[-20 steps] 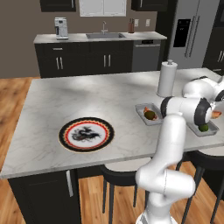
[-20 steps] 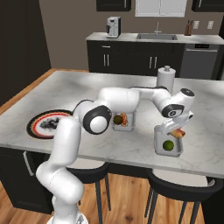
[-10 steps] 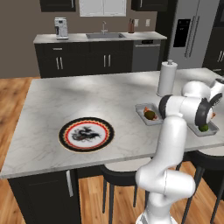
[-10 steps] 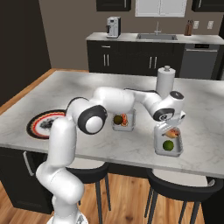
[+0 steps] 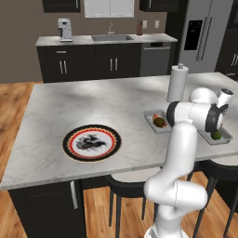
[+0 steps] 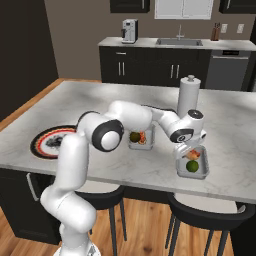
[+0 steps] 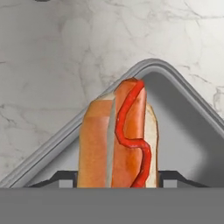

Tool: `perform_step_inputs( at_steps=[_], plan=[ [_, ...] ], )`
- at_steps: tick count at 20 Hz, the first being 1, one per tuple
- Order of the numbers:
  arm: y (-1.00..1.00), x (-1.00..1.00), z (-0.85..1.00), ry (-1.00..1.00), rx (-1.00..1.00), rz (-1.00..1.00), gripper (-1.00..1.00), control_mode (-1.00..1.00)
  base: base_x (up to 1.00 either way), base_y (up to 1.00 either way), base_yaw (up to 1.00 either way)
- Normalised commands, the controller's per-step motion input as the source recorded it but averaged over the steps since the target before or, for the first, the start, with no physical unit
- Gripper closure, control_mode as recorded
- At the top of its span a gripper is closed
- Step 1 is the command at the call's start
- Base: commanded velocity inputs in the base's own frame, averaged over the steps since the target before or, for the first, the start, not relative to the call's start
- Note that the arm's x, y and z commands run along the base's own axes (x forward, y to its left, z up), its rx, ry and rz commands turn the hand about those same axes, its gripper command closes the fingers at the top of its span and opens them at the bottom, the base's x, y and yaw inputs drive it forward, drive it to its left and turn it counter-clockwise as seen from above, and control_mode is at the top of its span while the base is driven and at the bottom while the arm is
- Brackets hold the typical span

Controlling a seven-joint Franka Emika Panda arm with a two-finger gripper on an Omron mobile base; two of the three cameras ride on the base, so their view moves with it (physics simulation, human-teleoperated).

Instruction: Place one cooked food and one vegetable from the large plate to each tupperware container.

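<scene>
One large plate (image 5: 91, 142), two grey trays (image 6: 139, 139) (image 6: 192, 162), one paper-towel roll (image 6: 189, 96), one hot dog (image 7: 118, 140)

White paper-towel roll (image 5: 177, 83) upright on marble island counter (image 5: 93, 107), coffee maker (image 5: 64, 29)

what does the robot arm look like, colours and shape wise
A glossy white arm of rounded tubular links, with dark grey to black discs at the joints. The hand is a white block with dark insets and a short white cylinder on top. The gripper ends in small dark jaws. No cables show.
</scene>
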Motion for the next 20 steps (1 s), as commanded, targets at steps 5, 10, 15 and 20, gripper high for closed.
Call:
perform_step_inputs(
  at_steps=[5, 10, 15, 20],
  plan=[
    [-0.03, 0.01, -0.21, 0.0, 0.0, 0.09, 1.0, -1.0, 0.0, 0.0, 0.0],
    [-0.27, 0.0, -0.13, 0.0, 0.0, 0.11, 1.0, -1.0, 0.0, 0.0, 0.0],
    [-0.05, 0.03, -0.47, 0.0, 0.0, 0.11, 1.0, -1.0, 0.0, 0.0, 0.0],
    [0.08, 0.01, -0.59, 0.06, 0.0, 0.07, -1.0, -1.0, 0.0, 0.0, 0.0]
  ],
)
